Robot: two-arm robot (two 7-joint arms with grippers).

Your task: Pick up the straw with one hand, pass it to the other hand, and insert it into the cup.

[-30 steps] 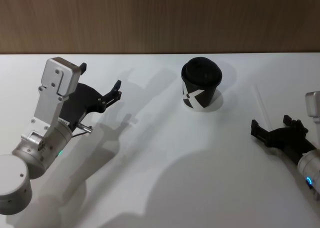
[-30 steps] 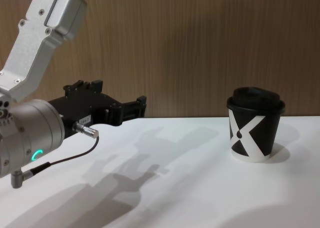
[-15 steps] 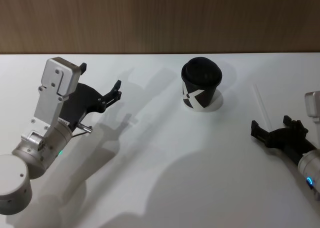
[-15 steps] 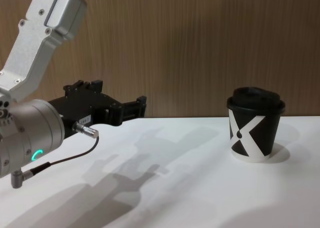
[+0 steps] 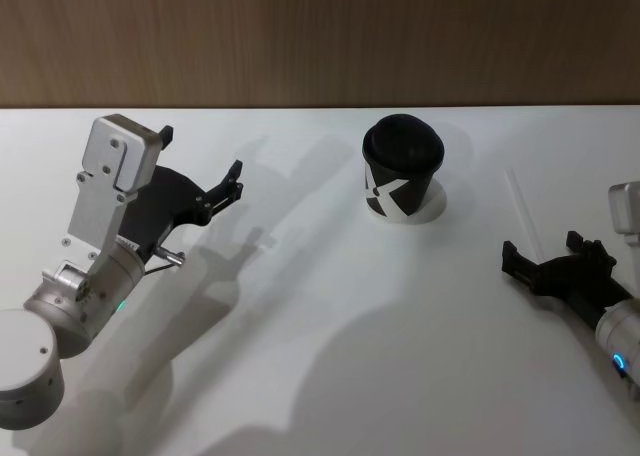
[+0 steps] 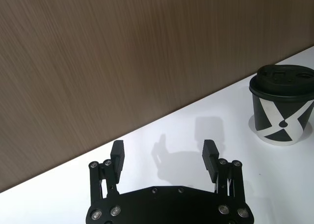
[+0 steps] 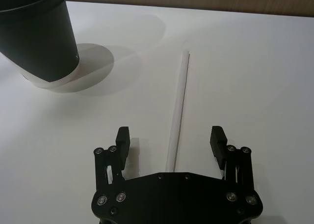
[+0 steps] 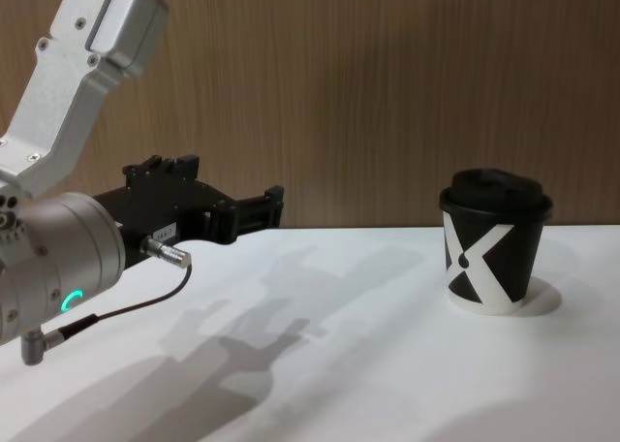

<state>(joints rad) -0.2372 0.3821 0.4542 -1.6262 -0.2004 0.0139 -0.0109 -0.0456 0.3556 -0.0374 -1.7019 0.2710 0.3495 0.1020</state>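
Note:
The white straw [image 5: 524, 214] lies flat on the white table, to the right of the cup [image 5: 402, 179]; the right wrist view shows the straw [image 7: 178, 106] running lengthwise out from between the fingers. My right gripper [image 5: 541, 247] is open over the straw's near end, one finger on each side of it [image 7: 170, 135]. The black cup [image 8: 493, 244] with its white X mark and domed lid stands upright at the back centre [image 6: 283, 111]. My left gripper [image 5: 200, 152] hangs open and empty above the table's left side [image 8: 232, 183].
A wood-panelled wall [image 5: 320, 36] runs along the table's far edge. The white tabletop [image 5: 320, 306] lies bare between the two arms and in front of the cup.

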